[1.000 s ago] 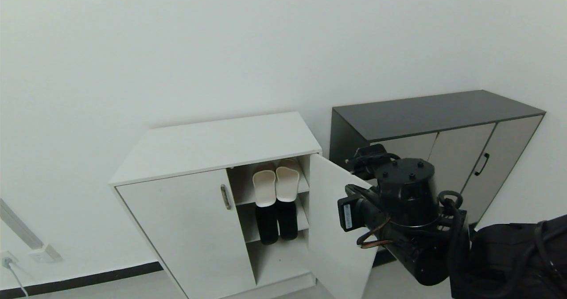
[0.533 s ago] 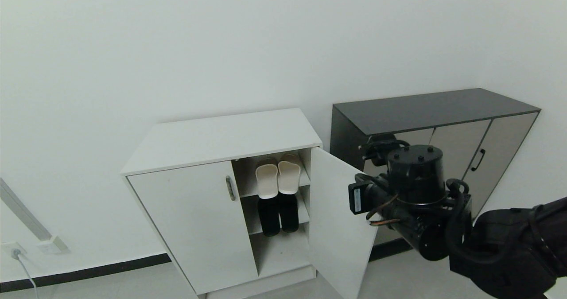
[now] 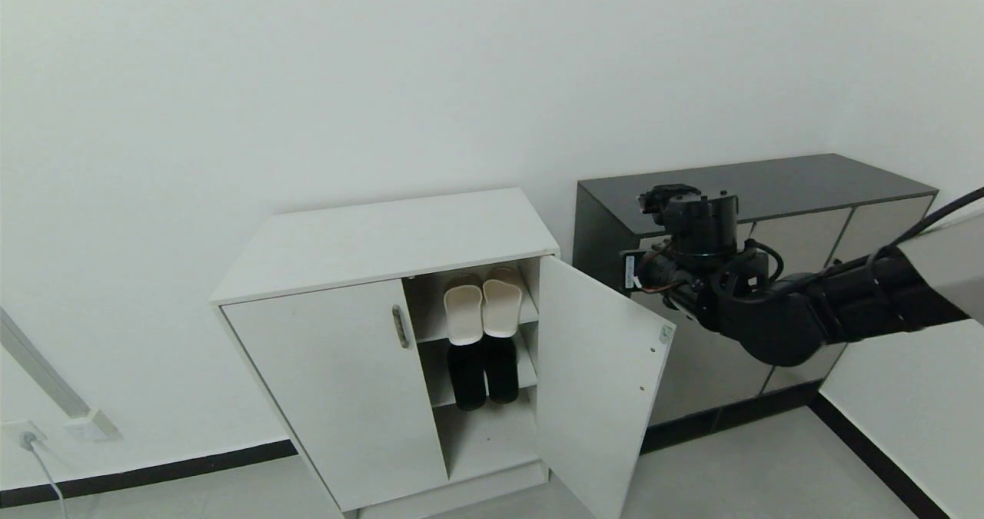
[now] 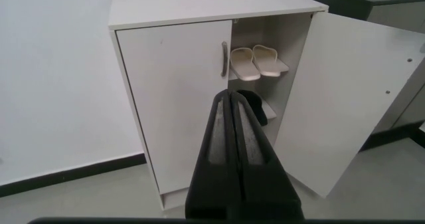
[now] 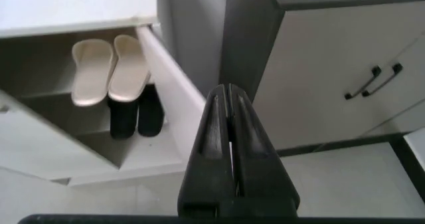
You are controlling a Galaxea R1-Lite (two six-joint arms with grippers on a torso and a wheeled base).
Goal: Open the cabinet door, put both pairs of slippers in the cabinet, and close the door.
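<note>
White wall socket (image 3: pixel 17 433) sits low at the far left with a cable plugged in. There's a slanted cable duct (image 3: pixel 46 384) just above it and a black skirting strip (image 3: pixel 154 474) along the floor.

Next over is the white cabinet (image 3: pixel 384 238). Its left door (image 3: pixel 330 396) is shut, with a metal handle (image 3: pixel 397 327) by the inner edge. The cream slippers (image 3: pixel 483 311) are side by side on the top shelf, and the black slippers (image 3: pixel 480 373) are on the shelf right below. The right door (image 3: pixel 600 388) hangs wide open, swung out toward the near right, so it stands between the shelves and the right arm.

The left gripper (image 4: pixel 230 96) hangs near, in front of the cabinet, fingers pressed together on nothing. The right gripper (image 5: pixel 230 91) is also clamped empty, up by the front top edge of the dark cabinet (image 3: pixel 769 181) on the right.

Compared with half a second back, the right arm has pulled farther off from the door, which hasn't budged.
</note>
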